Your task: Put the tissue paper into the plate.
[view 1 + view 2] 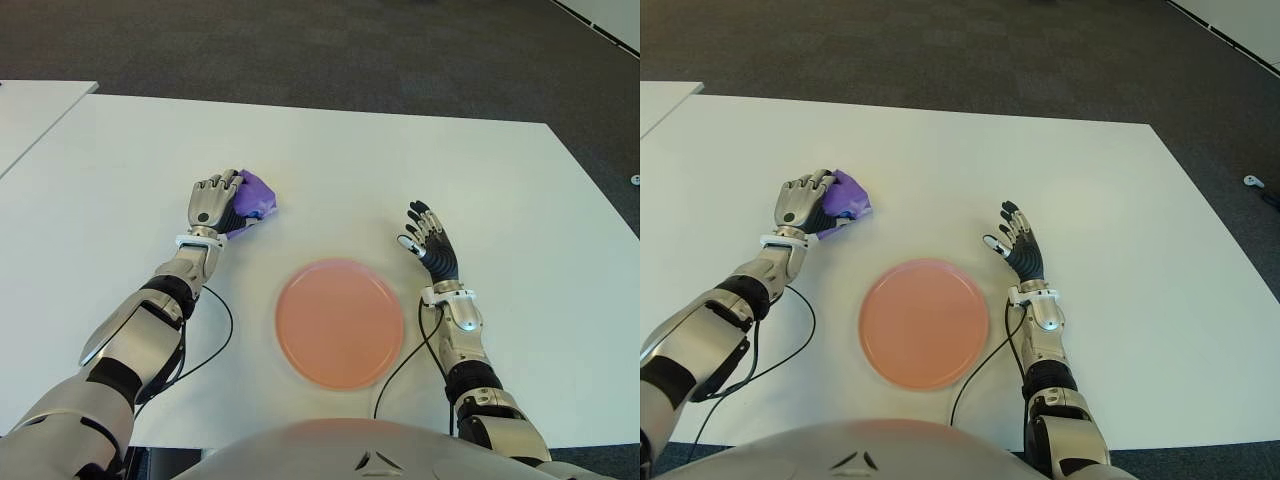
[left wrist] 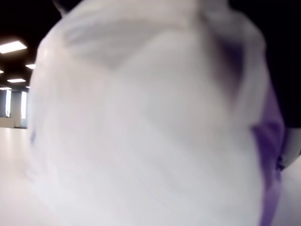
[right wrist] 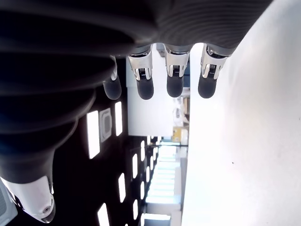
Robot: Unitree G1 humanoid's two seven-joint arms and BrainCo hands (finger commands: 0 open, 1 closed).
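Tissue paper (image 1: pixel 255 195), a crumpled purple wad, sits in the curled fingers of the left hand (image 1: pixel 212 203), which closes around it from the left so that most of the wad bulges out past the fingertips on the side toward the middle of the table (image 1: pixel 400 160). From that hand the pink plate (image 1: pixel 340 322) lies toward the robot's body and to its right, near but clearly apart, with bare tabletop between the two. The coming move looks like a short diagonal carry back and inward, ending over the middle of the plate. The wad has no clear long axis, so its orientation should matter little. The right hand (image 1: pixel 430 247) shows just beside the plate's right edge, fingers spread and holding nothing.
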